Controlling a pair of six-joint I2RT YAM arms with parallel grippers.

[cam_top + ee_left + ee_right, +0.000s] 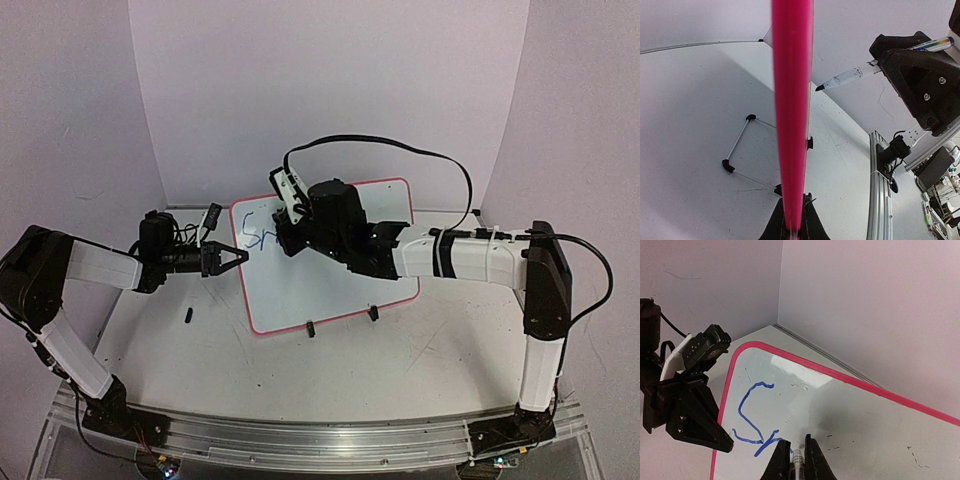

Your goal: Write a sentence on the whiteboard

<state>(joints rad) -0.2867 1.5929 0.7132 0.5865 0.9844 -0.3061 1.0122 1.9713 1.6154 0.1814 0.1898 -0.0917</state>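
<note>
— Two claws: what do they grip?
— The left claw [238, 258] pinches the pink rim of the whiteboard [300, 295]; the right claw [796, 445] pinches a marker [845, 78], its arm hiding the board's upper part.
— And the board?
— Glossy white, propped mid-table on black clip feet [311, 328], blue scrawl [751, 415] near the pinched edge; a small black piece [188, 317] lies nearby.

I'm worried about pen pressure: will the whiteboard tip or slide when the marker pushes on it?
Probably stiff: the whiteboard looks like a flat framed panel with no sag. Unheld it might tip or skid, since it stands on two black clip feet; the left gripper, shut on its edge, likely steadies it. Its glossy face probably lets the marker glide.
</note>
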